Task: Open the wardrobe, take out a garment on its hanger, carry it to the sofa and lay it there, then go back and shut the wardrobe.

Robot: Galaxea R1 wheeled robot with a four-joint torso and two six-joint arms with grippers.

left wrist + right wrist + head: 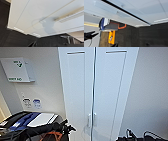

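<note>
Wardrobe [100,84] doors nearly shut, handles [91,119] touching the seam; left claw [68,127] open.

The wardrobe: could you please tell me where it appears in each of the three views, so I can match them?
Head view: the wardrobe stands in the centre, both doors nearly shut.
Left wrist view: its white door face is seen close, bordered by dark floor.
Right wrist view: its white front is split by a dark seam.
Shared landmark: the handles beside the seam.
</note>
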